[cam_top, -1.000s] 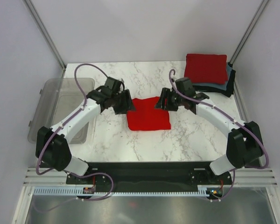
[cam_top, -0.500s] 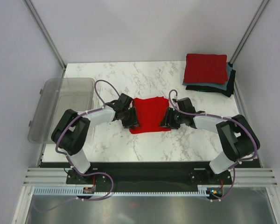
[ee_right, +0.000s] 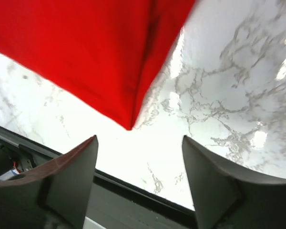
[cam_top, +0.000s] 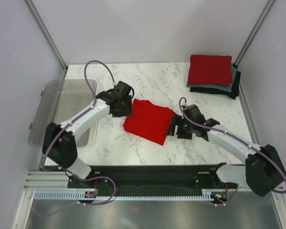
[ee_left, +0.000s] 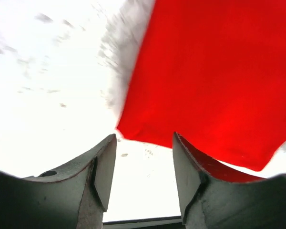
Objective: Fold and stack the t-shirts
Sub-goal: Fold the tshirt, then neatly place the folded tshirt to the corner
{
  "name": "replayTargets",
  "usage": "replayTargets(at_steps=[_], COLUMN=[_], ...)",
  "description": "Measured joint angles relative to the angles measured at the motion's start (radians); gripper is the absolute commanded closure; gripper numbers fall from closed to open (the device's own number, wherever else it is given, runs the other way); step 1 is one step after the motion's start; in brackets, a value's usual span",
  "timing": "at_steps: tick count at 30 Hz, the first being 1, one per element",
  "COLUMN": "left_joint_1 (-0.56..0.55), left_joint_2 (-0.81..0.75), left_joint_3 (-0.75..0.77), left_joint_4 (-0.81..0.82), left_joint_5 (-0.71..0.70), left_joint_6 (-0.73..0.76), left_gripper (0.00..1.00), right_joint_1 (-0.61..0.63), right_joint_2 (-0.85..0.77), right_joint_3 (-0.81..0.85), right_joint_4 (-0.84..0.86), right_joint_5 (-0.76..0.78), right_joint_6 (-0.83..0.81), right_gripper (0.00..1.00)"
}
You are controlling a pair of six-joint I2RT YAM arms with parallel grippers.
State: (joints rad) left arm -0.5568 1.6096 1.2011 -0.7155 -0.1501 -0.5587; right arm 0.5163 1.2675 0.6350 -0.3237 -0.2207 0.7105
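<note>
Red shirt (cam_top: 150, 121) has twisted diagonal; left gripper (cam_top: 125, 107) and right gripper (cam_top: 174, 128) flank it, both spread, empty; stack (cam_top: 210, 70) nearer the right.

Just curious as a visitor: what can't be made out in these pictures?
- Top view: the grey-blue t-shirt and black t-shirt show only edges under the top red t-shirt.
- Both wrist views: the loose red t-shirt runs off the picture's edges, so its whole shape is missing.
- Left wrist view: the table is washed out and blurred.
</note>
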Motion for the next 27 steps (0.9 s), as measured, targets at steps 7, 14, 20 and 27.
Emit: replayTargets(at_steps=[7, 14, 20, 27], left_joint_1=[0.004, 0.005, 0.005, 0.005], left_joint_2=[-0.311, -0.601, -0.825, -1.02], left_joint_3=[0.123, -0.038, -0.253, -0.34], left_joint_4=[-0.169, -0.216, -0.216, -0.142], left_joint_5=[-0.058, 0.0, 0.05, 0.047], left_joint_6=[0.039, 0.051, 0.052, 0.052], left_gripper=[0.28, 0.3, 0.28, 0.26], right_joint_1=[0.0, -0.047, -0.17, -0.232], right_joint_2=[-0.095, 0.03, 0.162, 0.346], right_joint_3=[0.217, 0.228, 0.228, 0.192], right_joint_4=[-0.134, -0.127, -0.023, 0.223], right_joint_5=[0.074, 0.075, 0.005, -0.132], right_joint_6=[-0.032, -0.067, -0.086, -0.052], right_gripper=[0.05, 0.07, 0.09, 0.11])
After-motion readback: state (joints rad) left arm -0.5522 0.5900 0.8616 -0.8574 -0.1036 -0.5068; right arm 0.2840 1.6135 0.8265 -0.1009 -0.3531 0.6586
